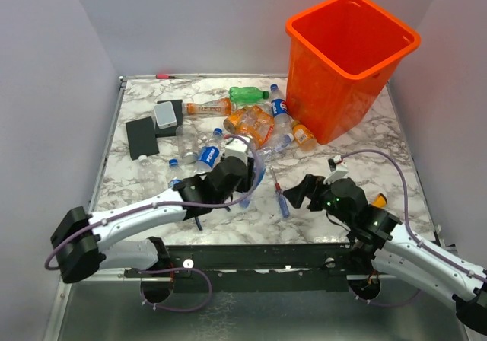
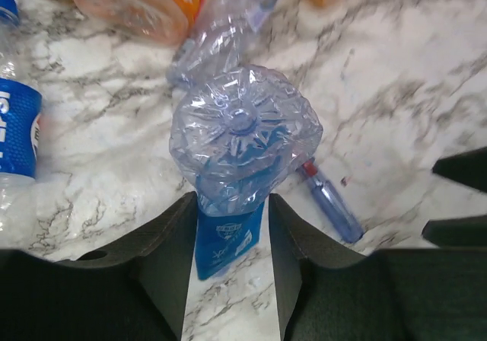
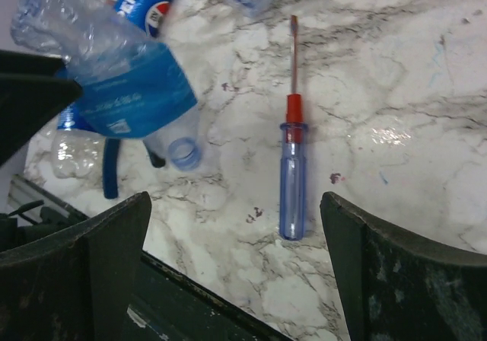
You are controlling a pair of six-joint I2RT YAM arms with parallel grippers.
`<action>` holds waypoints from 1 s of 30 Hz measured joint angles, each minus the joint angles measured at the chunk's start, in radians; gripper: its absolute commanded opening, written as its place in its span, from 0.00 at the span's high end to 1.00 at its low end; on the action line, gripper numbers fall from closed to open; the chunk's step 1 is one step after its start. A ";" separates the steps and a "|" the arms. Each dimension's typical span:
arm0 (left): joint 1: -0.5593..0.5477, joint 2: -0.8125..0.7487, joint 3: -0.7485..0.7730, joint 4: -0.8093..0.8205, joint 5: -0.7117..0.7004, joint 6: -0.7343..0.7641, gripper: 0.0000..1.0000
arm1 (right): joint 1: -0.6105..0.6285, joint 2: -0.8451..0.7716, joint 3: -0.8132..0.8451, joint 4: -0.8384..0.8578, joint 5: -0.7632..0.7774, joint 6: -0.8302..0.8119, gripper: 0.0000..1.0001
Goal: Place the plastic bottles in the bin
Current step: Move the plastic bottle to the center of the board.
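Marble tabletop [image 1: 380, 154] open between bin [image 1: 342, 67] and right end effector [image 3: 234, 204], wide apart, empty; left end effector [image 2: 232, 204] tight around crumpled bottle [image 2: 243, 128].

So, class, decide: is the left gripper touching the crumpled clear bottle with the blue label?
Touching. The left wrist view shows the left gripper closed on the crumpled clear bottle, both fingers pressed against its blue label.

bin [image 1: 335, 90]: mouth open | bottles [image 1: 253, 120]: heaped, seemingly touching its left | screwdriver [image 1: 282, 201]: mid-table
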 measured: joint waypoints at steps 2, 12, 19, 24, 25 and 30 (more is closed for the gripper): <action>0.032 -0.098 -0.044 0.054 0.002 -0.037 0.57 | 0.000 -0.011 0.000 0.032 -0.035 -0.021 0.05; 0.069 -0.207 -0.181 0.145 0.005 -0.119 0.24 | 0.000 0.026 0.029 0.098 -0.082 -0.048 0.05; 0.070 -0.188 -0.169 0.123 0.008 -0.077 0.01 | 0.000 0.024 0.029 0.099 -0.082 -0.048 0.05; 0.088 -0.031 -0.043 0.037 0.008 -0.064 0.01 | 0.000 0.017 0.029 0.098 -0.082 -0.048 0.05; 0.093 -0.010 -0.031 0.024 0.008 -0.071 0.01 | 0.000 0.014 0.029 0.097 -0.081 -0.048 0.05; 0.131 0.054 -0.024 -0.060 -0.006 -0.179 0.01 | 0.000 0.002 0.029 0.090 -0.081 -0.048 0.05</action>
